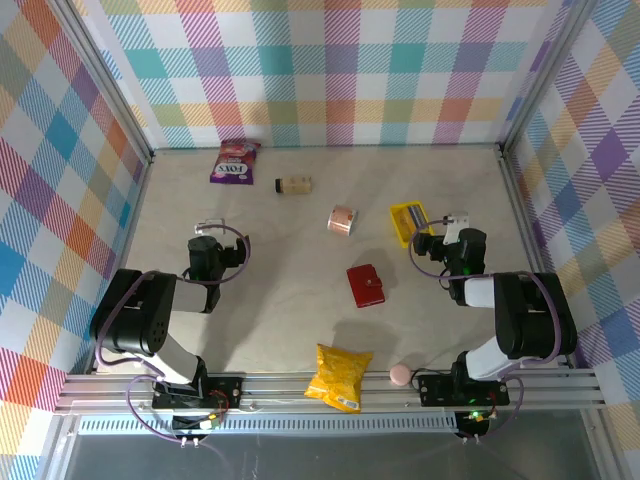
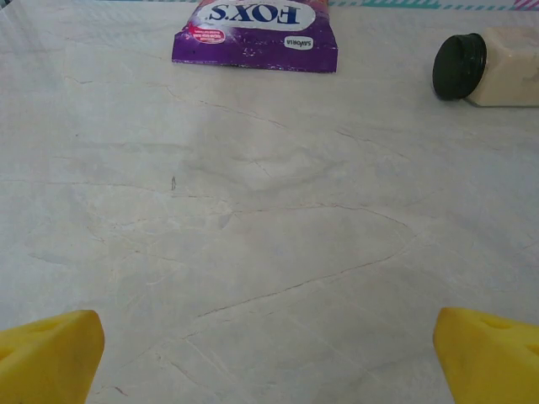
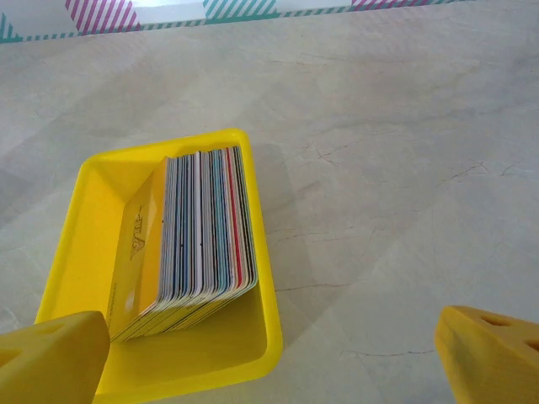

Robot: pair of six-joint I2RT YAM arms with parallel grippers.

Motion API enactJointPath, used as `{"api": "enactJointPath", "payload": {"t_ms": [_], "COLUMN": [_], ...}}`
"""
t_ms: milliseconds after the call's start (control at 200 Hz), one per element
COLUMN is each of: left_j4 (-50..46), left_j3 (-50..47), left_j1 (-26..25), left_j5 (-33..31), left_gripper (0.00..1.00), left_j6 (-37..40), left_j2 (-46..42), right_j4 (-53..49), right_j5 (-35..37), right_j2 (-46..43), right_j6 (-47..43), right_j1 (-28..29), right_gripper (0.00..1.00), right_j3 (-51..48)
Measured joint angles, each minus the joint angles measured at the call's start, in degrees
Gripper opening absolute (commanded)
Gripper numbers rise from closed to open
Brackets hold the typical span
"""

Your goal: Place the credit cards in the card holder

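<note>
The credit cards [image 3: 200, 231] stand on edge as a tight stack of several inside a small yellow tray [image 3: 263, 252]; a yellow card faces the front. From above, this tray [image 1: 398, 228] sits right of centre. The card holder [image 1: 365, 286], a closed red case, lies flat mid-table, nearer the arms than the tray. My right gripper [image 3: 271, 360] hovers open over the tray's near right corner, with nothing between its yellow fingertips [image 3: 50, 358]. My left gripper [image 2: 269, 360] is open over bare table at the left [image 1: 209, 226], far from the cards.
A purple candy pouch [image 1: 233, 160] and a small dark-capped bottle [image 1: 293, 184] lie at the back left. A pinkish roll [image 1: 342, 220] sits left of the tray. A yellow snack bag [image 1: 340, 375] and a pink ball [image 1: 400, 374] lie at the near edge.
</note>
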Motion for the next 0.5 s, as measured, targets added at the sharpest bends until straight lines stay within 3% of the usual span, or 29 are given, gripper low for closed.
{"api": "enactJointPath", "payload": {"t_ms": [500], "left_j4": [-0.07], "left_j3": [0.31], "left_j1": [1.49], "left_j5": [1.9], "left_gripper": [1.0], "left_j6": [-0.04], "left_j2": [0.0], "right_j4": [0.0], "right_j5": [0.0], "right_j2": [0.0], "right_j6": [0.0], "right_j1": [0.0], "right_gripper": [0.99], "right_j3": [0.0]}}
